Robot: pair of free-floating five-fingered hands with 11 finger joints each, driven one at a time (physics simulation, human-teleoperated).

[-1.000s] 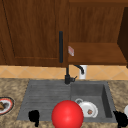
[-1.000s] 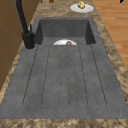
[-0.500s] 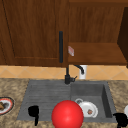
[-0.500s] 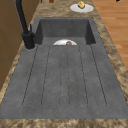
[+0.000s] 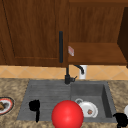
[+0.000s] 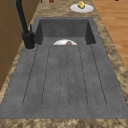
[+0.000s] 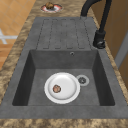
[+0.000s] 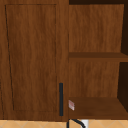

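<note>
Left hand (image 5: pixel 35 106): front view, hanging over the front part of the ribbed draining board (image 5: pixel 45 96), one finger pointing straight down toward the sink's front rim; it has hold of nothing. How the other fingers are set cannot be told.

Right hand (image 5: pixel 121 118): front view, low at the sink's front right corner, over the granite counter (image 5: pixel 117 87); a dark bunched shape, finger spread not readable, nothing seen in its hold.

Red ball (image 5: pixel 67 114): front view, large, at the front edge of the sink between the 2 hands, covering part of the basin rim; apart from both hands.

White plate (image 7: pixel 62 87): on the basin floor, just beside the drain (image 7: pixel 82 80), with 1 small brown morsel (image 7: pixel 56 88) on it in front of centre.

Basin (image 7: pixel 37 75): steep walls on all 4 sides; free floor behind and right of the plate.

Black faucet (image 5: pixel 68 75): stands at the back rim where draining board meets basin, spout reaching toward the basin.

Counter plates: 1 red-rimmed plate (image 5: pixel 5 105) with brown food, left of the sink; 1 white plate (image 6: pixel 81 7) with a yellow item, beyond the basin end.

Cabinet door (image 8: pixel 32 57): closed, vertical black handle (image 8: pixel 61 98) at its right edge; open shelves (image 8: pixel 97 106) adjoin.

Small pinkish tag (image 8: pixel 71 105) on the lower shelf's left end: no readable writing.
</note>
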